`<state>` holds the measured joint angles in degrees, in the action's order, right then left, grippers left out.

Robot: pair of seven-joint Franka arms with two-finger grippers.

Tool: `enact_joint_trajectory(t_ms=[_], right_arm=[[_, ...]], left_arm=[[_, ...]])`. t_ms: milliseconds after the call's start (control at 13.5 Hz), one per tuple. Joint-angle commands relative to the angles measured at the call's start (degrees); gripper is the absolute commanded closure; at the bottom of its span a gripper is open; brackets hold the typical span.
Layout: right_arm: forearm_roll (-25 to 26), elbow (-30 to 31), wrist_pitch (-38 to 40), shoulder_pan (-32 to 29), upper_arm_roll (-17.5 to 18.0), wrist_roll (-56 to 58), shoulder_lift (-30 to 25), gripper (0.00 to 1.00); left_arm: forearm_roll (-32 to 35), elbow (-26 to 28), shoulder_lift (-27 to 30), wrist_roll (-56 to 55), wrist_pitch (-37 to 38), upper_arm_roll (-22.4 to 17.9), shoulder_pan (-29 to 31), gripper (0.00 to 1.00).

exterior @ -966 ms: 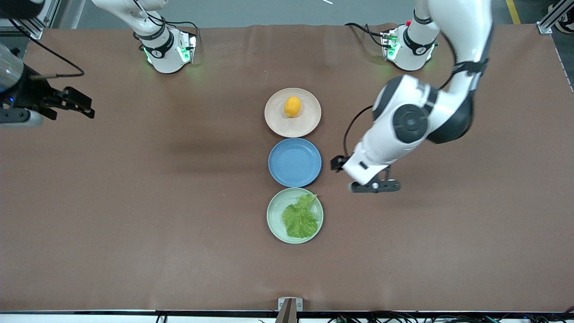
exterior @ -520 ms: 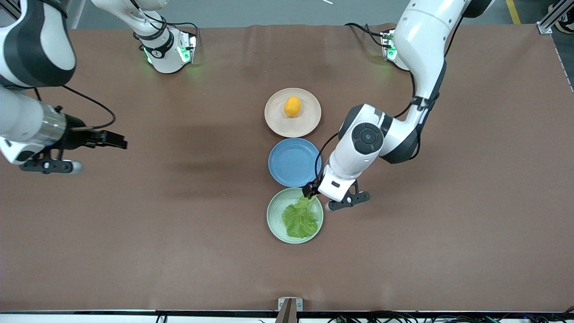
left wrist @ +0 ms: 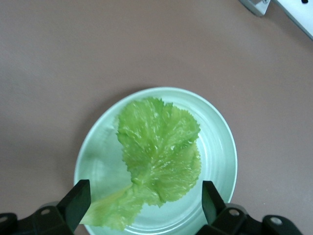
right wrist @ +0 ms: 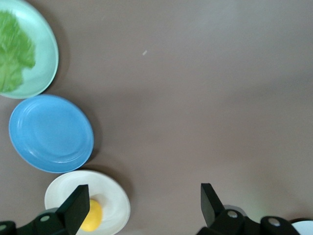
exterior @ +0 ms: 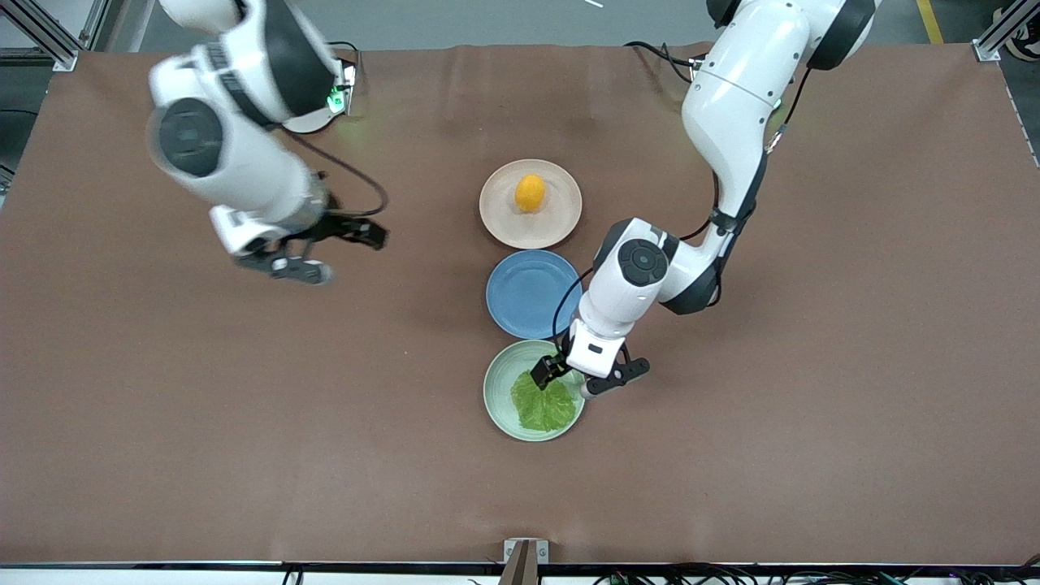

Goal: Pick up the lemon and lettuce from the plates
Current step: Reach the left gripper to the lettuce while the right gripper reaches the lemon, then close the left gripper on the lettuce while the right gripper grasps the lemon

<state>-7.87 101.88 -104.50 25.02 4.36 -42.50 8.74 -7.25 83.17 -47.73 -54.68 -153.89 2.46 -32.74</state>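
Left gripper (exterior: 562,378) hangs wide open over the lettuce (exterior: 543,401) on the green plate (exterior: 497,392), ready to pinch it. Right gripper (exterior: 325,252), open too, is well away from the lemon (exterior: 530,193) on the pink plate (exterior: 561,218).

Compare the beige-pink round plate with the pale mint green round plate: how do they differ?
The beige-pink round plate holds a small yellow-orange lemon; the pale mint green round plate holds a flat crinkled green lettuce leaf. The left gripper hovers open over the green plate; no gripper is over the beige one. The beige plate lies farther from the front camera. Both look equal in size.
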Motion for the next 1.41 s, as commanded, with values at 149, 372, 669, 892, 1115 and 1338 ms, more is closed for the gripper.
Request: enact_joint_trajectory(t_ms=[149, 372, 669, 892, 1115, 1338], right_arm=[[0.22, 15.17, -21.32, 16.08, -0.76, -17.41, -1.63, 0.0], [1.36, 16.69, -27.58, 23.47, -0.94, -25.75, 3.98, 0.0], [10.84, 16.6, -35.4, 29.64, -0.85, -42.72, 11.89, 0.0], [12.27, 15.29, -37.7, 31.49, -1.02, -46.35, 15.77, 0.0], [12.97, 15.19, -38.85, 32.2, -1.11, -48.55, 16.74, 0.0], [13.06, 15.19, -40.42, 33.95, -1.11, -50.74, 17.71, 0.0]], left_arm=[[0.04, -1.78, -3.77, -1.13, -5.45, -0.7, -1.1, 0.0], [0.04, -1.87, -4.56, -1.13, -6.51, -0.79, -1.18, 0.05], [0.13, -1.78, -5.09, -1.04, -6.6, -0.79, -1.18, 0.19], [0.22, -1.78, -5.71, -1.04, -6.6, -0.87, -1.27, 0.35], [0.22, -1.78, -5.71, -0.86, -6.6, -0.87, -1.27, 0.56], [0.22, -1.78, -4.83, -1.04, -6.52, -0.87, -1.18, 0.85]])
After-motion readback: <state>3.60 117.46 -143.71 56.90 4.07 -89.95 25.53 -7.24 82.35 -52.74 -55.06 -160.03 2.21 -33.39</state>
